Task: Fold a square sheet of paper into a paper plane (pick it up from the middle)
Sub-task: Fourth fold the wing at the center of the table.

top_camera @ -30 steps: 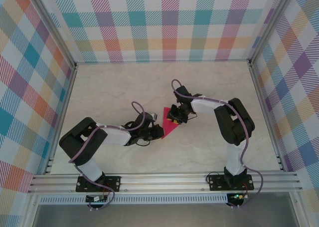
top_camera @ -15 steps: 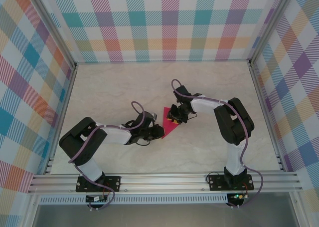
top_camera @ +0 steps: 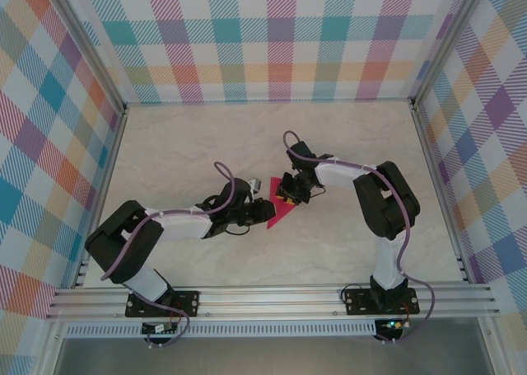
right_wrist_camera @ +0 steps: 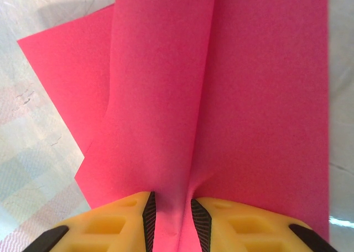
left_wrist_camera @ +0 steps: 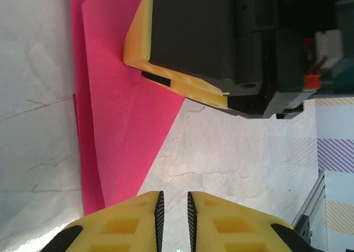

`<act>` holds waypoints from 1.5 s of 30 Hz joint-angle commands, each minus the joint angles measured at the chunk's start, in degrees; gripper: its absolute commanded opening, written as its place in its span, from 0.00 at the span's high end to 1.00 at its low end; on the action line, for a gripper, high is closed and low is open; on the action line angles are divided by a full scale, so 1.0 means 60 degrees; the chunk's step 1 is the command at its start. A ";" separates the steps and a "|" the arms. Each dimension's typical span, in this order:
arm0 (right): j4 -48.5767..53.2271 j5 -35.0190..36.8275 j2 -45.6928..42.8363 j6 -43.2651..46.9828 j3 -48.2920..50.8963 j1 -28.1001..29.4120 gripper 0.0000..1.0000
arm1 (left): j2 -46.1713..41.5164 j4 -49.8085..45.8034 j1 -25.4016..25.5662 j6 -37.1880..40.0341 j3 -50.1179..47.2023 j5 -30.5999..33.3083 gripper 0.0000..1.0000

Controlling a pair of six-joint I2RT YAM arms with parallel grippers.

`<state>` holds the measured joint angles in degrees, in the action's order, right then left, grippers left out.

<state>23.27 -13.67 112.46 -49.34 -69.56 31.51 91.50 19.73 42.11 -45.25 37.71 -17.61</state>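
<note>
While the right tool [right_wrist_camera: 172, 205] pinches a raised ridge running down the middle of the sheet of paper [right_wrist_camera: 249, 97], the job looks to be somewhere in its middle folds. No flat square is left. The crimson-pink sheet lies on the pale surface [top_camera: 206, 144] as a layered, pointed wedge, with one flap showing from under another along its edge. That suggests the early corner folds are made and the centre crease is being gathered. The left tool [left_wrist_camera: 173, 199] sits just beside the sheet's narrow tip. Its fingers are pressed almost together, with bare surface showing in the slit between them, so it grips nothing. I judge that three steps are left: closing the body along the ridge, turning down both wings, and sharpening the creases. No narrow dart with wings shows yet.
</note>
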 commanded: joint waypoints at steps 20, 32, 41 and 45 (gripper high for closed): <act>0.0754 0.1812 0.1326 -0.0153 0.0592 -0.0139 0.70 | 0.1000 -0.0314 -0.0074 0.0094 0.0335 0.0247 0.80; 0.0758 0.1810 0.1335 -0.0170 0.0621 -0.0139 0.70 | 0.1392 0.0052 -0.0060 0.0027 0.0357 -0.0178 0.78; 0.0757 0.1817 0.1332 -0.0184 0.0614 -0.0137 0.70 | 0.1144 -0.0274 -0.0057 0.0086 0.0313 -0.0055 0.78; 0.0761 0.1826 0.1346 -0.0178 0.0650 -0.0139 0.70 | 0.0325 -0.0186 -0.0060 0.0184 0.0208 0.0214 0.77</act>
<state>23.55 -13.67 112.79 -49.95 -69.76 31.51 97.56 19.29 42.09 -45.19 39.05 -17.56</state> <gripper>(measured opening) 0.300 0.228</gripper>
